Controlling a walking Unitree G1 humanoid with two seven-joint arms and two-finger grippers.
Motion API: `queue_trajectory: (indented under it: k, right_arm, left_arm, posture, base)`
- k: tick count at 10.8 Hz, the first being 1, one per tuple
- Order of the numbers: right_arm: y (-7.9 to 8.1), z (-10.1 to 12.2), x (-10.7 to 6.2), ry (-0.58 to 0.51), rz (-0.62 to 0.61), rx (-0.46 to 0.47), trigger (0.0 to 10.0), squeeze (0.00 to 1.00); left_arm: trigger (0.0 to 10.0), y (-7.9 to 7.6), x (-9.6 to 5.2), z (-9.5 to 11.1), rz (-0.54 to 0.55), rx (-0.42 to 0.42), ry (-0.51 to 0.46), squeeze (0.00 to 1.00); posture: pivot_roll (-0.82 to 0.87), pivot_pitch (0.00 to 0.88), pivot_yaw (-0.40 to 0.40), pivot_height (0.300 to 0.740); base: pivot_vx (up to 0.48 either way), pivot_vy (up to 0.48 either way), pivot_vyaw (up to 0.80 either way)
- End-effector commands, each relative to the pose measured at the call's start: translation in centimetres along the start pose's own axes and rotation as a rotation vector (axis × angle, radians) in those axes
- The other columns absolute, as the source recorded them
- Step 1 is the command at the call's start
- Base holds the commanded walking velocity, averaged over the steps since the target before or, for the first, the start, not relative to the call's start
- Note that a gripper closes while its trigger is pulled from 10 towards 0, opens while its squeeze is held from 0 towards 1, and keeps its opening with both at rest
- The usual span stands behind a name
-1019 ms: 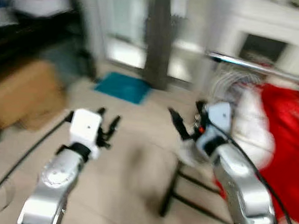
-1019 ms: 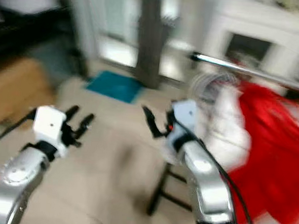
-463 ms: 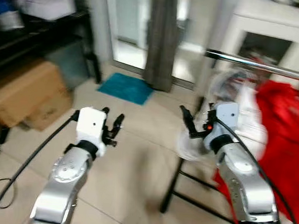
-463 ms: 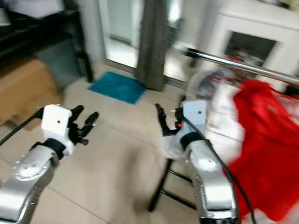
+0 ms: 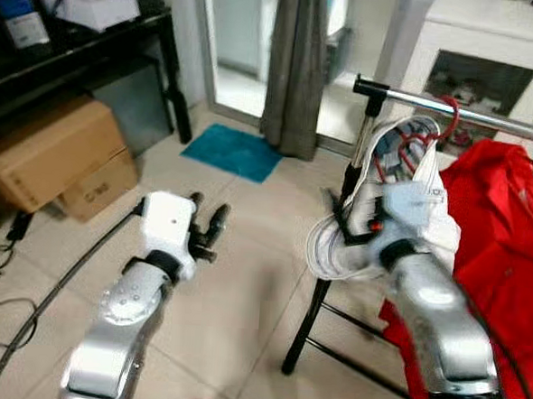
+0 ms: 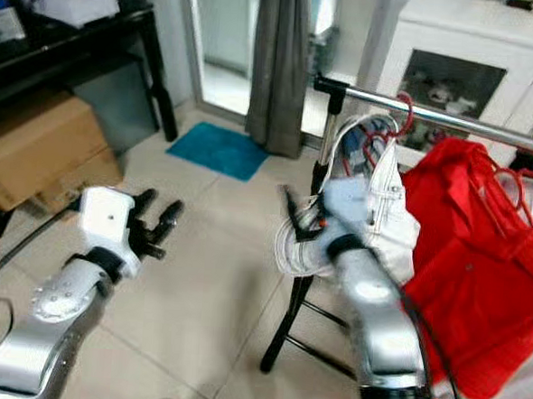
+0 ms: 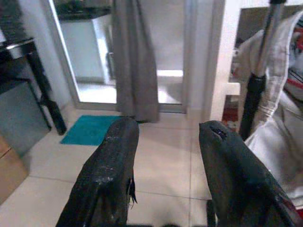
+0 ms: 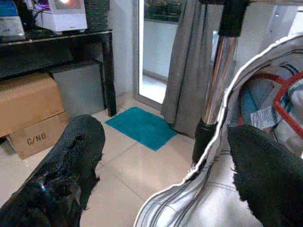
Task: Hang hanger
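ahead, white garment (image 5: 402,208) hanging from rack rail (image 8: 218,71), probably touching

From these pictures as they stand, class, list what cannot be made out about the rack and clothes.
- Rack rail: far end cut off by the eye views' right edge.
- Red garment: lower part cut off by the same edge.
- White garment: front partly hidden by the right arm.
- Cabinet contents: too small.
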State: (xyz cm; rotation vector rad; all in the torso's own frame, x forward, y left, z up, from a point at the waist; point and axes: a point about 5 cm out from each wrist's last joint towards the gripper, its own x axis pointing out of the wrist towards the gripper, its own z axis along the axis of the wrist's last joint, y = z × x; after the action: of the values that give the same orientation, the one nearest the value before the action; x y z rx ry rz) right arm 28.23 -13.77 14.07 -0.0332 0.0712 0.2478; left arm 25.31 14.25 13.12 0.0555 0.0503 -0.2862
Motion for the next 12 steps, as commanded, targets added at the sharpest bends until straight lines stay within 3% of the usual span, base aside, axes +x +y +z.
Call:
queue_trajectory:
  k: [1, 2, 5, 12]
  right_arm:
    - [0.62, -0.02, 0.26, 0.008, 0.022, -0.004, 10.0, 0.0]
    - [0.73, -0.28, 0.29, 0.029, 0.027, 0.003, 10.0, 0.0]
    - [0.75, -0.4, 0.49, 0.042, 0.033, 0.003, 10.0, 0.0]
    - [0.8, -0.25, 0.66, 0.032, 0.034, -0.018, 10.0, 0.0]
  left_arm:
    - [10.0, 0.65, -0.14, 0.2, 0.022, -0.008, -0.004, 0.0]
    - [10.0, 0.64, -0.09, 0.27, 0.017, 0.001, -0.006, 0.0]
    - [10.0, 0.43, -0.12, 0.31, -0.021, -0.002, -0.015, 0.0]
    - [10.0, 0.41, -0.12, 0.33, -0.029, -0.005, -0.012, 0.0]
  posture:
    - [0.01, 0.0, 0.025, 0.74]
    - [0.01, 0.0, 0.025, 0.74]
    - [0.01, 0.0, 0.026, 0.74]
    - [0.02, 0.0, 0.025, 0.74]
  base:
    - [0.0, 0.0, 0.0]
    - [0.0, 0.0, 0.0]
    - [0.218, 0.0, -0.8]
    - [0.377, 0.0, 0.0]
